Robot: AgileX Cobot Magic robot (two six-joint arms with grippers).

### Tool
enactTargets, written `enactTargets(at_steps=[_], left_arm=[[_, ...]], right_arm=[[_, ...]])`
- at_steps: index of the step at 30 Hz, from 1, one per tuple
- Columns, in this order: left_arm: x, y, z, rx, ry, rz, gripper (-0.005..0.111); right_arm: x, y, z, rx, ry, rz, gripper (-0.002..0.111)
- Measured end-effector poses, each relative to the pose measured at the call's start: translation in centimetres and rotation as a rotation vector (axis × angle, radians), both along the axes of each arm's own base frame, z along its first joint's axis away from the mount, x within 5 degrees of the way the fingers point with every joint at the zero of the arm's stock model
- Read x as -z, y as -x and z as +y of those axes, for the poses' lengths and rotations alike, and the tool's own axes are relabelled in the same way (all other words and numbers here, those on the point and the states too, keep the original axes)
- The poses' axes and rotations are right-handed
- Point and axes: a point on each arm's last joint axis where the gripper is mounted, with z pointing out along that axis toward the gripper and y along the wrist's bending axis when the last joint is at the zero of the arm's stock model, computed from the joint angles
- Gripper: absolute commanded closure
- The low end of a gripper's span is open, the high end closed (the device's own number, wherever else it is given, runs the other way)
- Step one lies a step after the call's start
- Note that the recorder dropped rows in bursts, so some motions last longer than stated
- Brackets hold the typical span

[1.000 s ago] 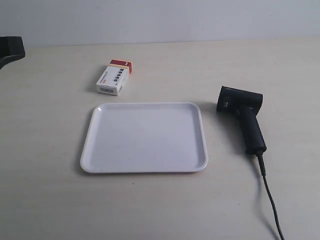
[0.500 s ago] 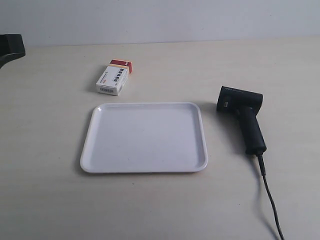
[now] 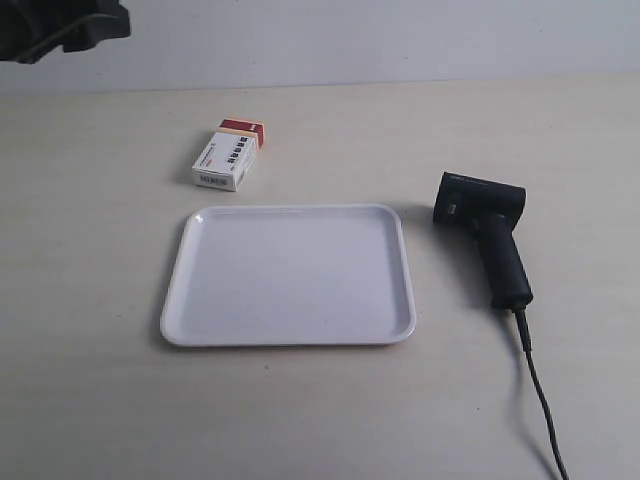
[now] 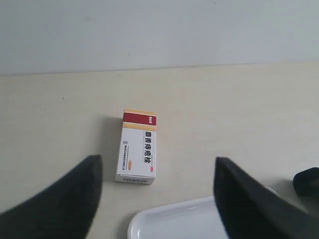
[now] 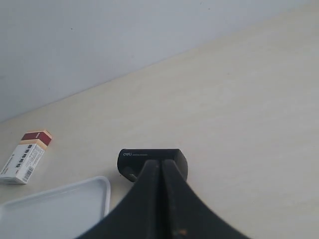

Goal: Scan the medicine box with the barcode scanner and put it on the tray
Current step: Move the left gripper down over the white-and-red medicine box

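The medicine box point(image 3: 232, 156), white with a red and orange end, lies flat on the table just beyond the white tray point(image 3: 288, 275). The black barcode scanner point(image 3: 488, 236) lies beside the tray, its cable point(image 3: 541, 400) trailing off toward the front. My left gripper point(image 4: 157, 169) hangs open above the table, the medicine box point(image 4: 137, 147) ahead between its fingers and a tray corner point(image 4: 172, 222) below. My right gripper point(image 5: 162, 167) is shut and holds nothing, its tips in front of the scanner head point(image 5: 149, 160). The box point(image 5: 25, 157) and tray point(image 5: 55, 209) also show there.
A dark part of an arm point(image 3: 60, 25) shows at the top corner of the exterior view's left. A pale wall point(image 3: 320, 40) runs behind the beige table point(image 3: 100, 400).
The dark arm part at the exterior view's left has risen from the edge to the top corner and reaches further in. Box, tray and scanner have not moved.
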Motion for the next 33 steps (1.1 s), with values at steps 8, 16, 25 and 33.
enactTargets(at_steps=[8,16,25,33], left_arm=[[2.6,-5.6,-2.1,0.025,-0.042,0.085,0.026],[5.6,-11.1,-4.8,0.128,-0.127,0.198,0.026],[8.8,-15.7,-6.4,0.198,-0.229,0.290,0.026],[12.2,-18.0,-7.4,0.229,-0.253,0.397,0.026]], right_arm=[[0.3,0.1,0.0,-0.006,0.006,0.033,0.108],[0.8,0.4,0.1,-0.013,-0.005,0.098,0.092],[2.3,0.2,0.8,-0.067,-0.019,0.257,0.058],[2.7,-0.1,1.5,-0.164,0.011,0.275,0.047]])
